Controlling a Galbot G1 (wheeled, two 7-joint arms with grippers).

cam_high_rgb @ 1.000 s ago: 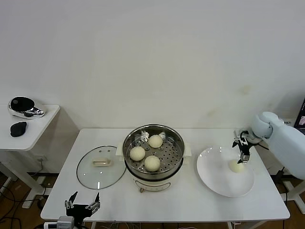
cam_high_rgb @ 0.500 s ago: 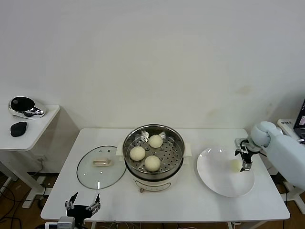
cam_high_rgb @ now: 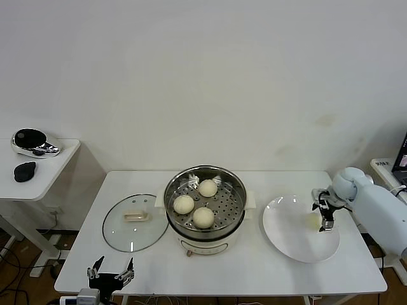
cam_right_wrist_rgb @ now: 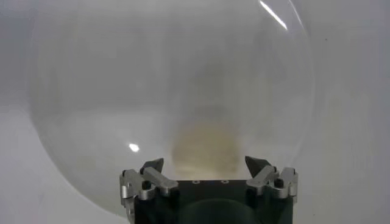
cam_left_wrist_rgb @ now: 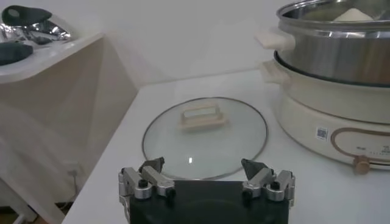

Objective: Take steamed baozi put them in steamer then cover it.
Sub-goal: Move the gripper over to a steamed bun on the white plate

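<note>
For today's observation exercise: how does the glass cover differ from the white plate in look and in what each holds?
The cover is clear glass with a metal rim and a cream handle; the plate is opaque white with no handle. The cover lies on the steamer's left with nothing on it; the plate lies on its right and holds one baozi, under the open right pincer. Both are round and lie flat on the table.

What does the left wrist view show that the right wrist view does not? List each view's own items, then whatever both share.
Left wrist only: the cover lying flat on the table beside the steamer, behind the open left gripper. Right wrist only: the white plate with the last baozi just ahead of the open right gripper. Shared: the white table top; each shows only its own gripper.
</note>
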